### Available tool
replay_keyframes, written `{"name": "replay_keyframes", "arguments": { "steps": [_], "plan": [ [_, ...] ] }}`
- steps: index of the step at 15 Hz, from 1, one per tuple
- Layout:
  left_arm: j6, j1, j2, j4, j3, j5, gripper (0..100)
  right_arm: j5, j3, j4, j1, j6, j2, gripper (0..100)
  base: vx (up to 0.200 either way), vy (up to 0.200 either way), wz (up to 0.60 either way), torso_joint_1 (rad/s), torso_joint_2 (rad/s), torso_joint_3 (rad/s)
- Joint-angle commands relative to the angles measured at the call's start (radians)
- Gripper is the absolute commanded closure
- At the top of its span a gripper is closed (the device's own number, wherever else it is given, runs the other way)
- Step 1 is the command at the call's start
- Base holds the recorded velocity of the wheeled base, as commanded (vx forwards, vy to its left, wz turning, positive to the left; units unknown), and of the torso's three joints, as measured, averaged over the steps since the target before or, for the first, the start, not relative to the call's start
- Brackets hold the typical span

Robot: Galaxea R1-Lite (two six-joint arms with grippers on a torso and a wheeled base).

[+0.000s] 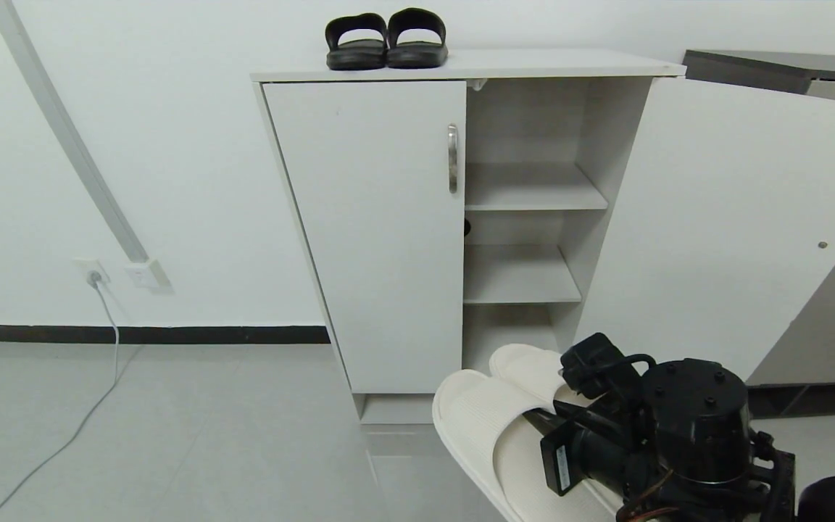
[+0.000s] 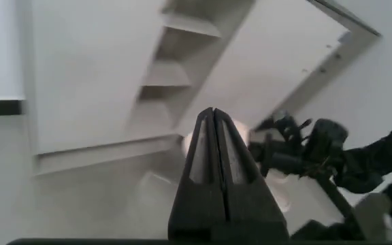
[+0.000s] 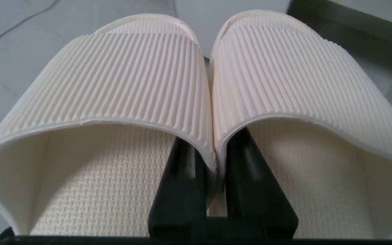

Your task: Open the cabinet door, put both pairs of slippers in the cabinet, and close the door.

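Head view. I see the white two-door cabinet (image 1: 367,239) standing against the wall. Its left-hand door is shut, with a metal bar handle (image 1: 452,158) at the inner edge. Its right-hand door (image 1: 722,217) is swung wide open, and two bare white shelves (image 1: 526,188) show inside. A pair of black open-toe slippers (image 1: 386,42) sits side by side on the cabinet's top, toes facing the wall. A pair of cream ribbed slippers (image 1: 490,413) is held in the air by the right gripper (image 1: 544,424). They are just in front of the cabinet's lowest opening, above the grey floor (image 1: 207,435), with their toes towards the cabinet.

Left wrist view. The left gripper (image 2: 214,119) hangs in front of the cabinet, off the floor. Its fingers (image 2: 203,156) are clenched flat against each other with nothing between them. The cabinet's open compartment lies beyond.

Right wrist view. One of the right gripper's fingers (image 3: 182,184) enters each cream slipper. Together they pinch the two adjoining inner strap walls, so the pair is carried side by side and touching.
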Motion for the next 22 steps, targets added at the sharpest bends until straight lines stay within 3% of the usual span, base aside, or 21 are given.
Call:
{"name": "replay_keyframes", "arguments": {
  "steps": [1, 2, 3, 5, 7, 8, 9, 10, 11, 12, 13, 14, 15, 16, 17, 18, 19, 20, 21, 22],
  "plan": [
    [0.027, 0.097, -0.169, -0.060, 0.176, 0.033, 100, 0.001, 0.002, 0.000, 0.002, -0.001, 0.011, 100, 0.000, 0.000, 0.00, 0.000, 0.00, 0.000],
    [0.039, 0.097, -0.169, -0.149, 0.253, 0.028, 100, 0.001, 0.004, 0.000, 0.002, 0.000, 0.012, 100, 0.000, 0.000, 0.00, 0.000, 0.00, 0.000],
    [0.064, 0.097, -0.167, -0.211, 0.313, -0.018, 100, 0.001, 0.004, 0.000, 0.002, 0.002, 0.017, 100, 0.000, 0.000, 0.00, 0.000, 0.00, 0.000],
    [0.055, 0.096, -0.166, -0.241, 0.385, -0.159, 100, 0.001, 0.005, 0.000, 0.002, 0.003, 0.022, 100, 0.000, 0.000, 0.00, 0.000, 0.00, 0.000],
    [-0.031, 0.068, -0.160, -0.241, 0.388, -0.228, 100, 0.003, 0.005, 0.000, 0.002, 0.003, 0.023, 100, 0.000, 0.000, 0.00, 0.000, 0.00, 0.000],
    [-0.105, 0.001, -0.154, -0.243, 0.388, -0.291, 100, 0.003, 0.007, 0.000, 0.002, 0.002, 0.025, 100, 0.000, 0.000, 0.00, 0.000, 0.00, 0.000],
    [-0.126, -0.036, -0.166, -0.251, 0.388, -0.293, 100, 0.003, 0.007, 0.000, 0.002, 0.003, 0.025, 100, 0.000, 0.000, 0.00, 0.000, 0.00, 0.000],
    [-0.128, -0.039, -0.167, -0.263, 0.392, -0.293, 100, 0.003, 0.008, 0.000, 0.002, 0.002, 0.025, 100, 0.000, 0.000, 0.00, 0.000, 0.00, 0.000],
    [-0.122, -0.039, -0.167, -0.271, 0.397, -0.285, 100, 0.003, 0.008, 0.000, 0.002, 0.002, 0.029, 100, 0.000, 0.000, 0.00, 0.000, 0.00, 0.000],
    [-0.097, -0.039, -0.167, -0.278, 0.403, -0.179, 100, 0.003, 0.008, 0.000, 0.002, 0.003, 0.035, 100, 0.000, 0.000, 0.00, 0.000, 0.00, 0.000],
    [-0.050, -0.039, -0.167, -0.284, 0.406, -0.021, 100, 0.001, 0.008, -0.002, 0.002, 0.003, 0.041, 100, 0.000, 0.000, 0.00, 0.000, 0.00, 0.000],
    [0.036, -0.039, -0.169, -0.283, 0.414, 0.080, 100, 0.003, 0.007, -0.002, 0.002, 0.003, 0.045, 100, 0.000, 0.000, 0.00, 0.000, 0.00, 0.000],
    [0.142, -0.039, -0.170, -0.283, 0.418, 0.198, 100, 0.004, 0.005, -0.002, 0.002, 0.003, 0.048, 100, 0.000, 0.000, 0.00, 0.000, 0.00, 0.000],
    [0.148, -0.039, -0.169, -0.283, 0.418, 0.206, 100, 0.001, 0.005, -0.002, 0.002, 0.002, 0.055, 100, 0.000, 0.000, 0.00, 0.000, 0.00, 0.000],
    [0.180, -0.039, -0.169, -0.251, 0.418, 0.103, 100, 0.001, 0.008, -0.011, 0.002, 0.000, 0.055, 100, 0.000, 0.000, 0.00, 0.000, 0.00, 0.000],
    [0.188, -0.048, -0.169, -0.232, 0.417, -0.003, 100, 0.001, 0.010, -0.030, 0.002, -0.001, 0.058, 100, 0.000, 0.000, 0.00, 0.000, 0.00, 0.000],
    [0.187, -0.093, -0.197, -0.238, 0.418, 0.033, 100, 0.001, 0.011, -0.043, 0.002, -0.003, 0.058, 100, 0.000, 0.000, 0.00, 0.000, 0.00, 0.000],
    [0.191, -0.126, -0.256, -0.238, 0.418, 0.025, 100, 0.001, 0.013, -0.048, 0.002, -0.004, 0.058, 100, 0.000, 0.000, 0.00, 0.000, 0.00, 0.000],
    [0.185, -0.119, -0.252, -0.237, 0.418, 0.027, 100, 0.001, 0.013, -0.048, 0.002, -0.004, 0.058, 100, 0.000, 0.000, 0.00, 0.000, 0.00, 0.000],
    [0.150, -0.122, -0.255, -0.237, 0.418, 0.065, 100, 0.001, 0.010, -0.048, 0.002, -0.003, 0.061, 100, 0.000, 0.000, 0.00, 0.000, 0.00, 0.000]
  ]
}}
